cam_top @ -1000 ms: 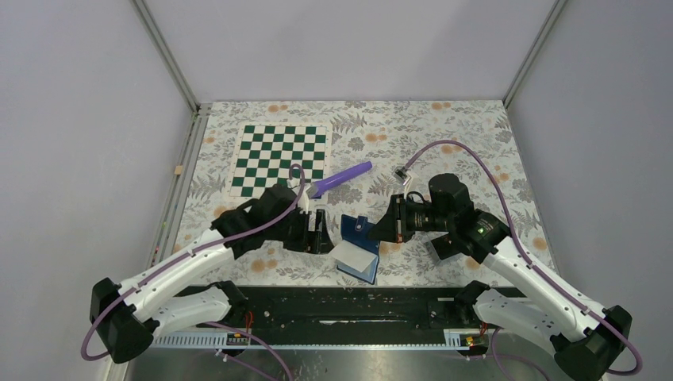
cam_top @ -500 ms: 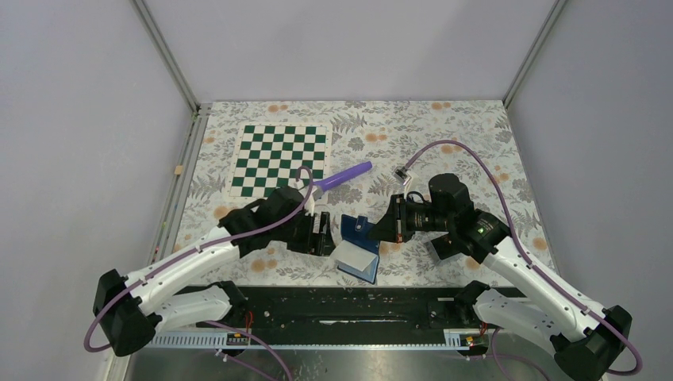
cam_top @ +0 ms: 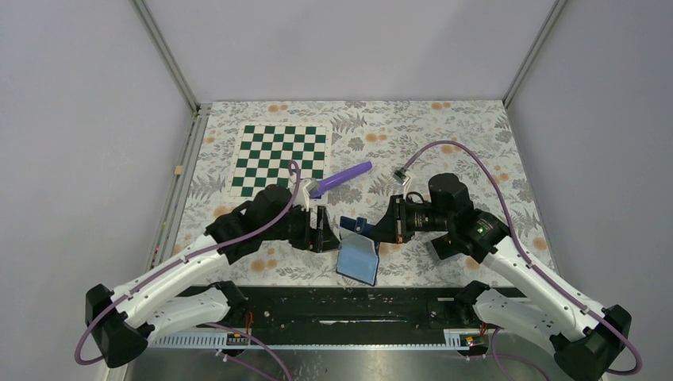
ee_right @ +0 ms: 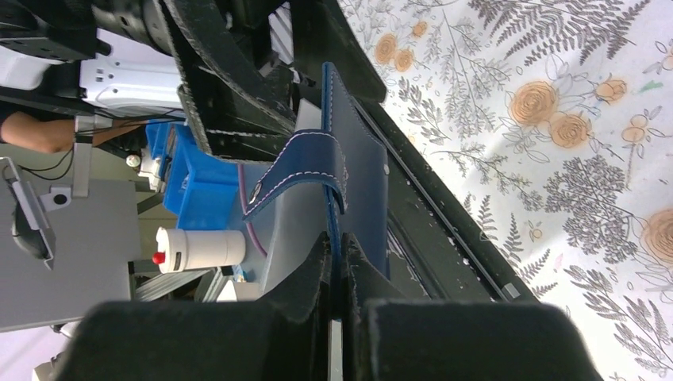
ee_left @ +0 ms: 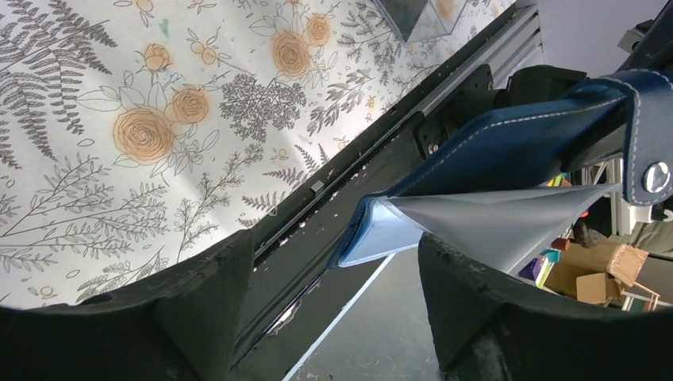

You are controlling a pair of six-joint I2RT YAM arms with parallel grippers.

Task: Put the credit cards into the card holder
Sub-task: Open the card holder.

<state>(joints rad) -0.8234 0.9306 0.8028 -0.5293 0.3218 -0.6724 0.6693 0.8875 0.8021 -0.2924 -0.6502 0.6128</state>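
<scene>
1. A green-and-white chequered mat point(cam_top: 282, 159) lies flat on the far left part of the floral table cover point(cam_top: 476, 143).
2. The left gripper point(cam_top: 324, 230) sits just left of the card holder, its black fingers point(ee_left: 206, 309) spread apart and holding nothing. In the left wrist view the holder's open lower corner lies in the gap between them.
3. A purple cylindrical stick point(cam_top: 341, 178) lies on the cover beyond the left gripper, tilted up to the right.
4. The navy-blue folding card holder point(cam_top: 357, 258) hangs open between the two grippers at the table's near edge. Its pale blue-grey inner pocket point(ee_left: 508, 222) is showing, and its snap tab point(ee_right: 305, 171) is unfastened and curls outward.
5. The right gripper point(ee_right: 337, 246) is pinched together on the navy leaf's edge and holds the holder up.
6. A clear plastic tray point(ee_left: 421, 16) shows only partly at the top of the left wrist view.
</scene>
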